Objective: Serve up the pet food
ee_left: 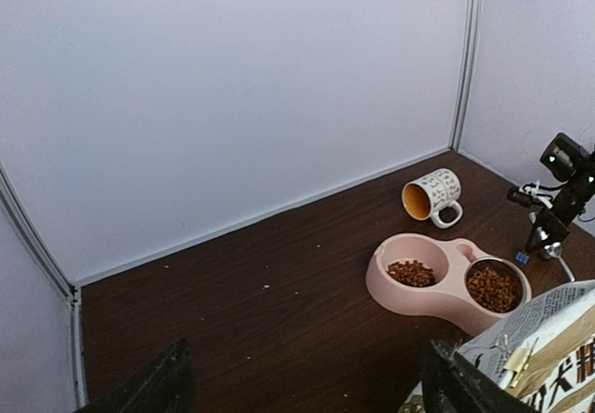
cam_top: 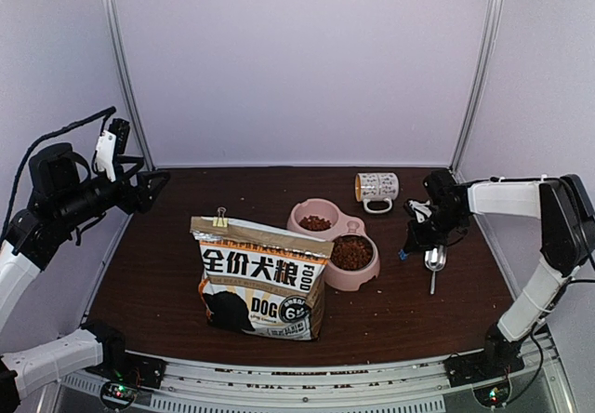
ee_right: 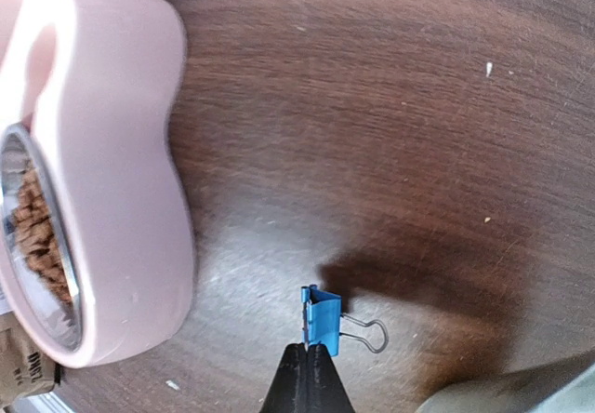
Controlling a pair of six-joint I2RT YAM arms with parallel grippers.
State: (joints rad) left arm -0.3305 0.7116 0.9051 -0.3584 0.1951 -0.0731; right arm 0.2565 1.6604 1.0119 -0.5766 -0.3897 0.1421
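Note:
The pet food lies as reddish-brown kibble in both wells of the pink double bowl: the far well and the steel-lined near well. It also shows in the left wrist view and at the left edge of the right wrist view. My right gripper is shut on a blue binder clip just above the table, right of the bowl. My left gripper is open and empty, raised at the far left.
The printed "DOG" bag lies in front of the bowl with a gold clip on its top corner. A mug lies on its side at the back. A metal scoop lies under the right gripper.

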